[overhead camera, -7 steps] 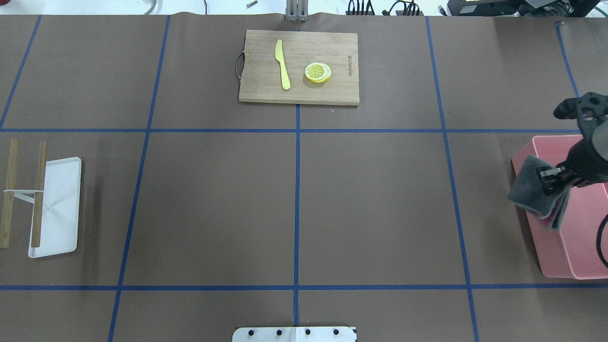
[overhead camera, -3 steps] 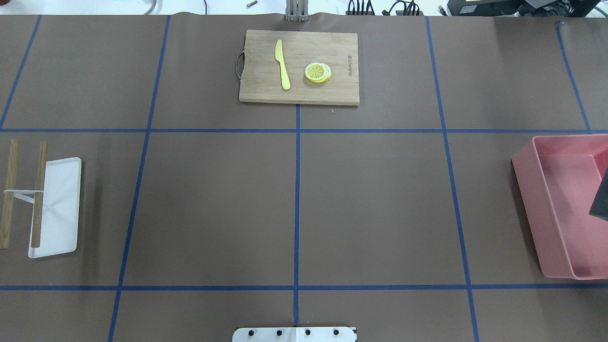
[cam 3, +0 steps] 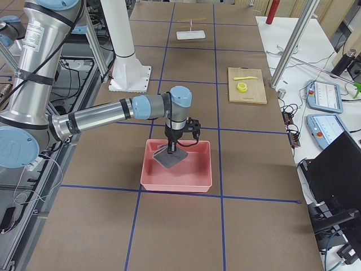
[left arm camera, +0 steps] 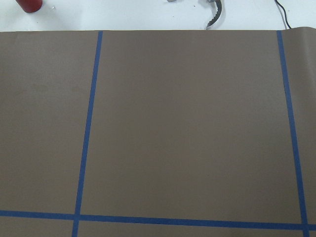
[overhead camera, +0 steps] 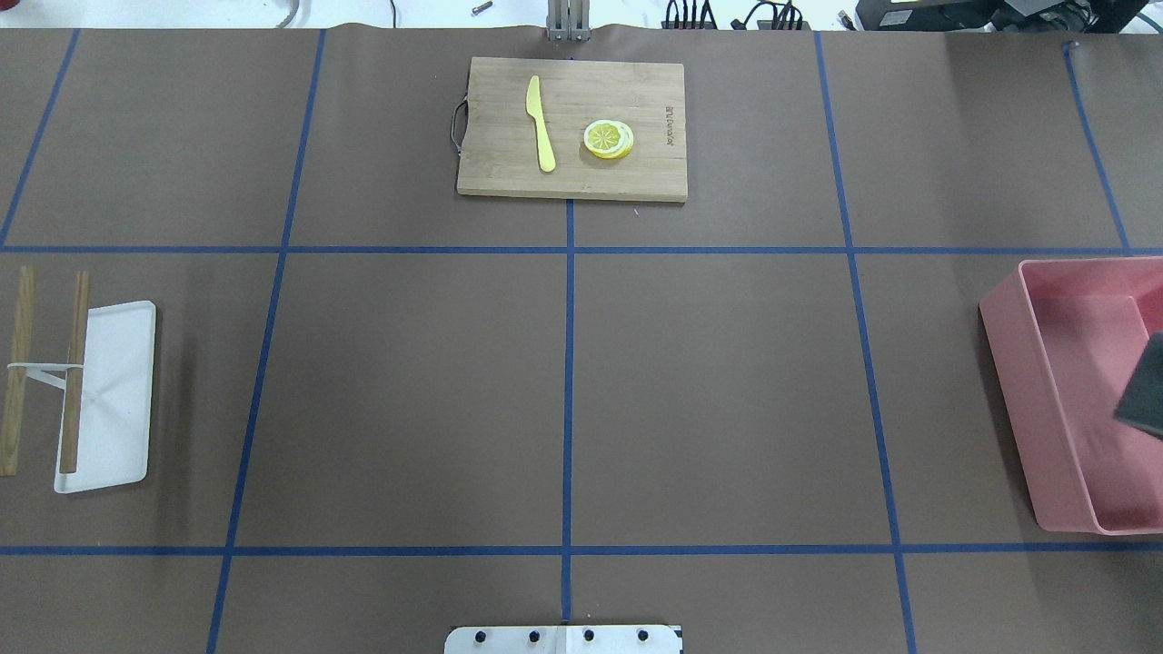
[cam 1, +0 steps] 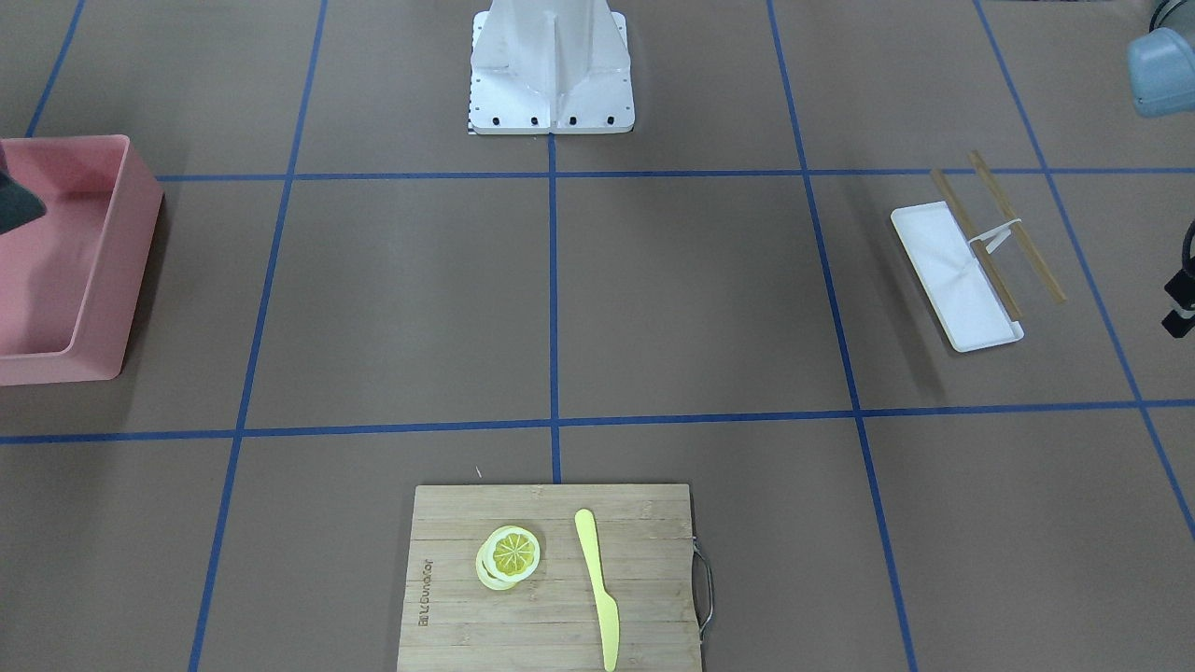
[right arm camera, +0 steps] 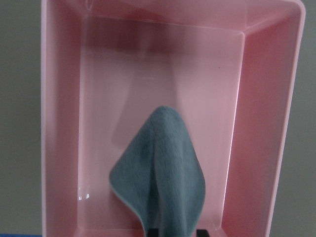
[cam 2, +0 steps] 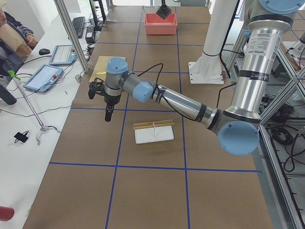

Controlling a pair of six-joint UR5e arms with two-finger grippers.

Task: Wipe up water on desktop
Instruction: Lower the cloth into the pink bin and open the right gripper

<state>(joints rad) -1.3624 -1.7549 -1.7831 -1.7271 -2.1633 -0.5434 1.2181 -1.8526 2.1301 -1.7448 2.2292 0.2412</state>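
Observation:
The brown desktop (overhead camera: 709, 391) with blue tape lines shows no water that I can make out. My right gripper (cam 3: 171, 149) is shut on a grey-green cloth (right arm camera: 160, 187) and holds it hanging over the inside of the pink bin (right arm camera: 59, 123). In the overhead view only a dark corner of the cloth (overhead camera: 1145, 391) shows at the right edge. My left gripper (cam 2: 108, 114) hangs above the desktop beyond the white tray, with nothing seen in it. I cannot tell whether it is open or shut.
A bamboo cutting board (overhead camera: 495, 136) with a yellow knife (overhead camera: 541, 123) and lemon slices (overhead camera: 608, 139) lies at the far middle. A white tray (overhead camera: 114, 400) with two wooden sticks (overhead camera: 74, 372) lies at the left. The robot's base plate (overhead camera: 563, 639) is at the near edge.
My right arm has moved right, out of the overhead view, carrying the cloth from the bin's left rim to over its inside. Only a cloth corner still shows.

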